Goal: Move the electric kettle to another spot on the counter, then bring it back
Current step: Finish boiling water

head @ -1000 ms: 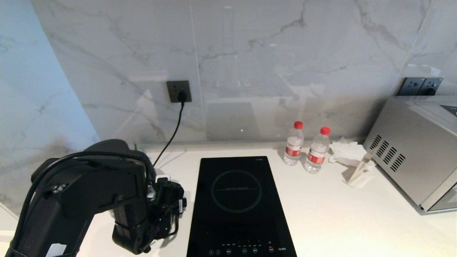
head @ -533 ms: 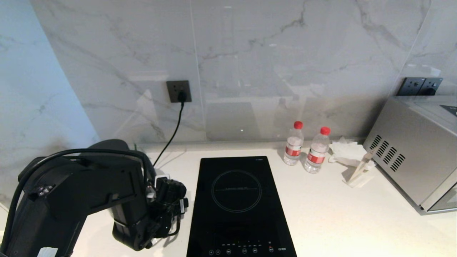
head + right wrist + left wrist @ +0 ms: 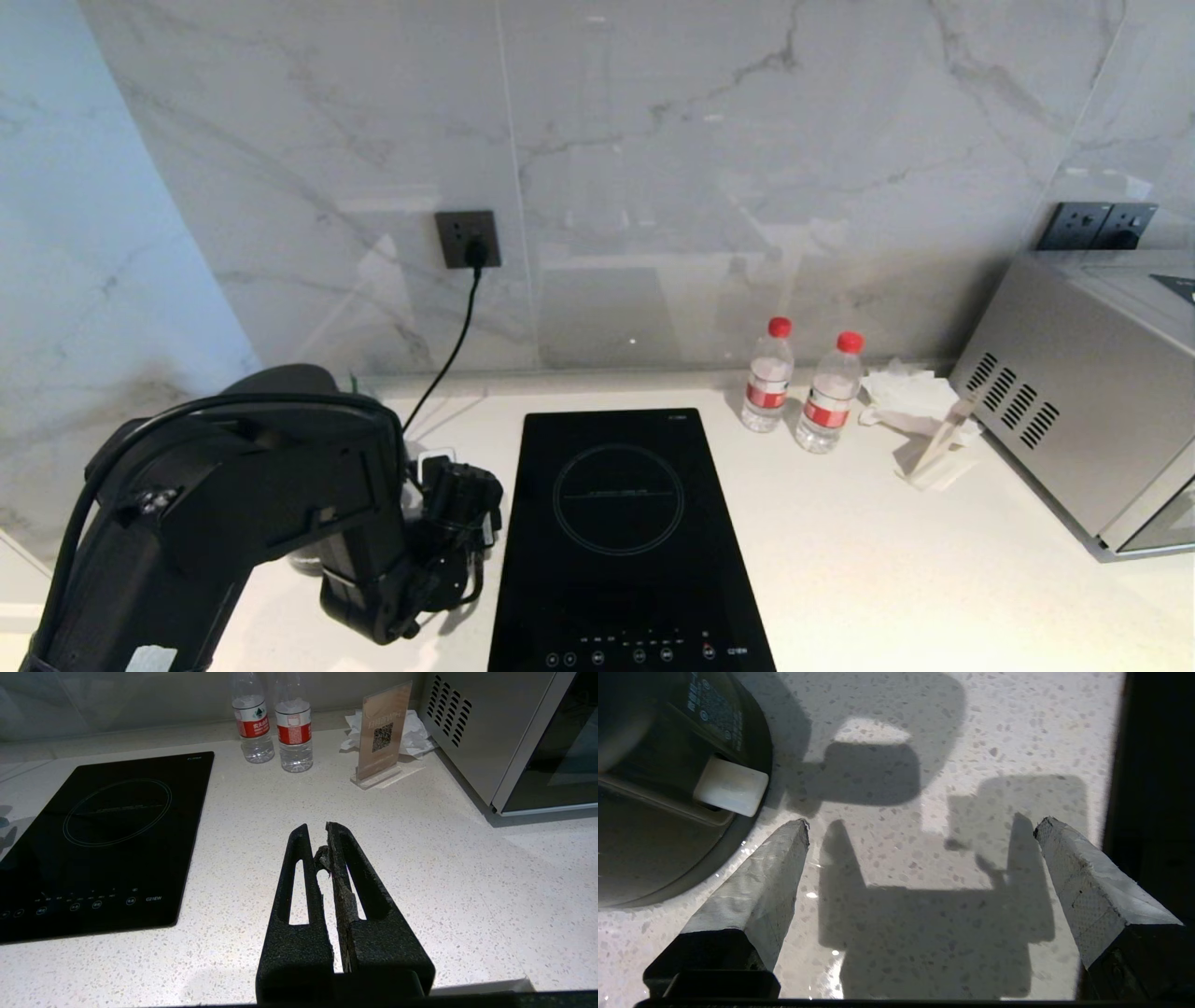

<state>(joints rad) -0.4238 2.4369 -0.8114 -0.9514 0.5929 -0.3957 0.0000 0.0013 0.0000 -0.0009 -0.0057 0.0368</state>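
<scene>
The electric kettle [image 3: 280, 381] stands at the counter's [image 3: 887, 560] back left; only its dark rounded top shows behind my left arm [image 3: 233, 504]. In the left wrist view its dark round body [image 3: 658, 826], with a small white tab, lies just beside one fingertip. My left gripper [image 3: 922, 826] points down at bare speckled counter [image 3: 887, 858], open wide with nothing between its grey pads [image 3: 756, 891]. It sits between the kettle and the hob edge. My right gripper [image 3: 317, 833] hovers shut and empty over the counter's front, outside the head view.
A black induction hob [image 3: 621, 532] lies right of the left arm. A black cord [image 3: 453, 350] runs from the wall socket [image 3: 467, 239] down behind the arm. Two water bottles [image 3: 798, 387], tissues, a card stand [image 3: 943, 448] and a steel oven [image 3: 1092, 392] stand to the right.
The left arm's wrist has shifted a little to the right, towards the hob. The gripper stays open. Kettle, bottles and right arm have not moved.
</scene>
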